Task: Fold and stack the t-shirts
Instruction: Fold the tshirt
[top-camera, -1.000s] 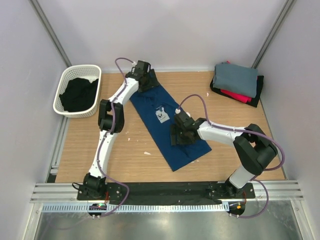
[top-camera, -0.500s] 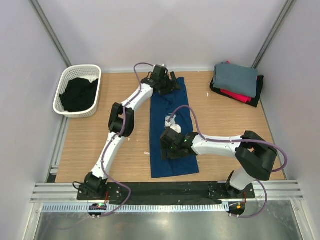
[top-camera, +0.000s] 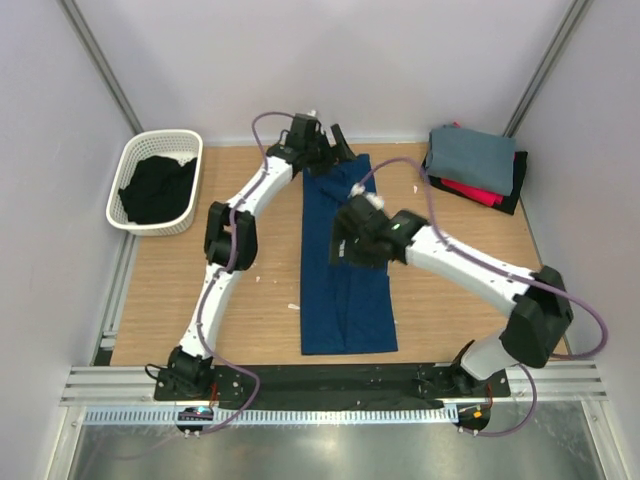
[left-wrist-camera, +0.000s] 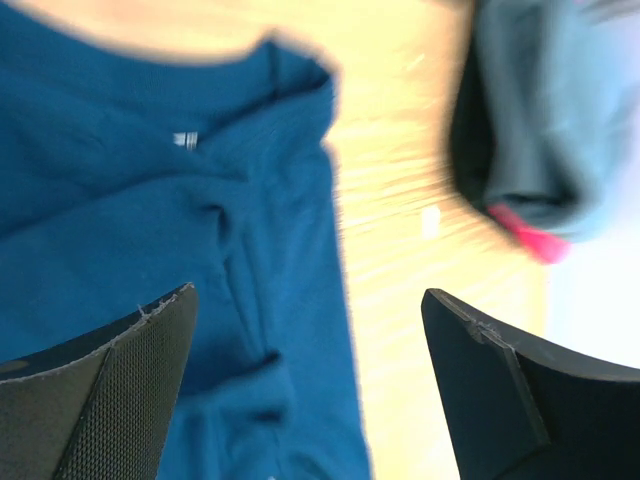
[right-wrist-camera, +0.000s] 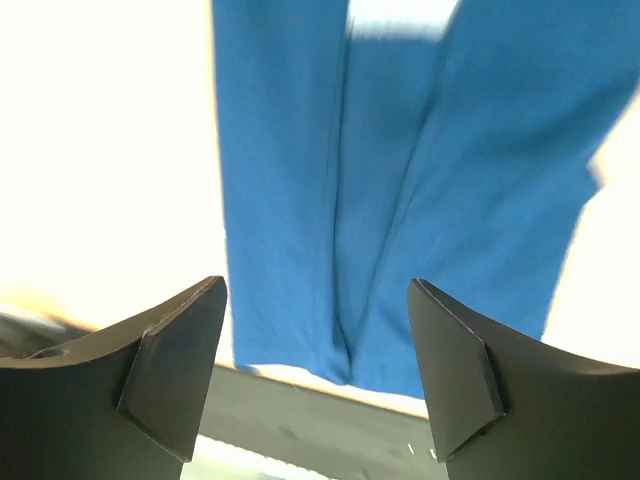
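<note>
The navy blue t-shirt (top-camera: 342, 265) lies folded lengthwise in a long strip down the middle of the table, its print partly showing. My left gripper (top-camera: 335, 152) is open above the strip's far collar end; the left wrist view shows the collar (left-wrist-camera: 200, 150) below the spread fingers, nothing between them. My right gripper (top-camera: 352, 245) is open above the strip's middle; the right wrist view shows the cloth (right-wrist-camera: 400, 180) running to the near table edge. Folded grey, red and black tees (top-camera: 475, 165) are stacked at the far right and show in the left wrist view (left-wrist-camera: 530, 130).
A white laundry basket (top-camera: 133, 160) holding dark clothes (top-camera: 158, 188) stands at the far left. A black strip and metal rail (top-camera: 330, 385) run along the near table edge. Grey walls enclose the table on three sides.
The shirt has swung from a diagonal to a straight narrow strip. Both grippers have let go of it; the right one has risen and moved toward the far side, the left one has shifted slightly.
</note>
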